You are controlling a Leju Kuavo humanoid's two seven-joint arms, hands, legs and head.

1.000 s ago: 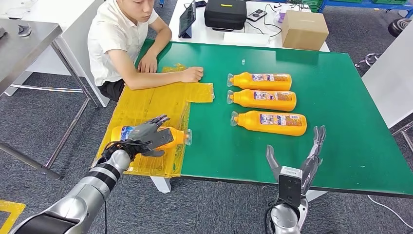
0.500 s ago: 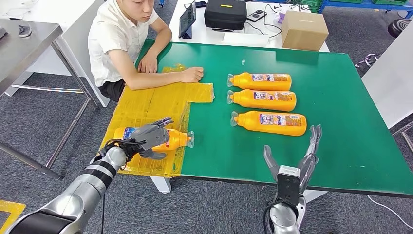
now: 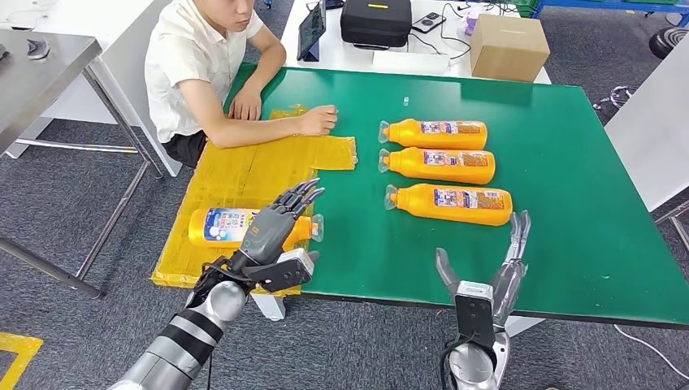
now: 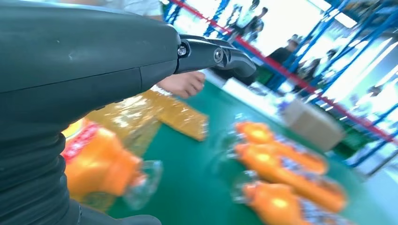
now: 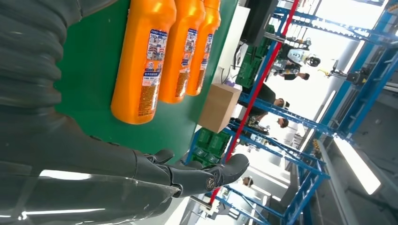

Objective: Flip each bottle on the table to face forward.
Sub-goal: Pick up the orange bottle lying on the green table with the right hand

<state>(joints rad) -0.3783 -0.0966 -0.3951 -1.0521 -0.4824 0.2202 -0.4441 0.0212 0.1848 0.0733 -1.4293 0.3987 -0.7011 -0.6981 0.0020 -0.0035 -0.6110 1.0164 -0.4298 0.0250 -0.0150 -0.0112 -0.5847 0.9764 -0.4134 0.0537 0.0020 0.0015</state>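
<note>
Head view: left hand (image 3: 275,227) above bottle (image 3: 221,227), fingers (image 3: 302,193) extended.

Green table (image 3: 569,244) carries three orange bottles (image 3: 439,162), a yellow sheet (image 3: 244,175) (fourth bottle (image 3: 223,226) on it).

Left hand (image 3: 272,230) now off the near bottle (image 3: 236,227), fingers spread above it, bottle label-up on yellow mat (image 3: 244,175).
</note>
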